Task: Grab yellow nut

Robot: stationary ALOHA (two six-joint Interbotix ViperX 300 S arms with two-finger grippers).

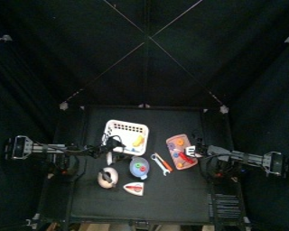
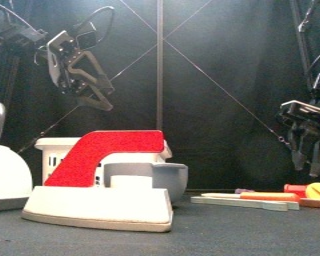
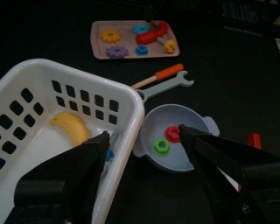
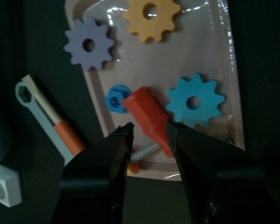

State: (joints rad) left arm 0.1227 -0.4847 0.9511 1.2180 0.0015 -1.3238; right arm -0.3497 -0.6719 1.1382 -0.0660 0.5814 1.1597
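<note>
L gripper (image 3: 143,153) hangs w/ jaws spread wide, nothing between them, above the rim of a white basket (image 3: 38,105) and a small grey bowl (image 3: 178,118). Basket has a yellow banana-like piece (image 3: 70,128) inside. Bowl holds a red piece (image 3: 173,134) and a green piece (image 3: 161,147). Just beyond the bowl lies a wrench beside a tool w/ orange handle (image 3: 163,79).

R gripper (image 4: 152,140) hovers over a pink tray (image 4: 230,61), jaws parted w/ a narrow gap, gripping nothing. On the tray: yellow gear (image 4: 153,17), purple gear (image 4: 91,45), light blue gear (image 4: 196,97), a small blue nut (image 4: 116,96) and an orange-red screw (image 4: 149,118) touching it. Can't tell which item is the yellow nut; the yellow gear is well clear of R jaws.

Top view: tray (image 1: 181,144) sits R of basket (image 1: 126,133), bowl (image 1: 140,168) in front.
</note>
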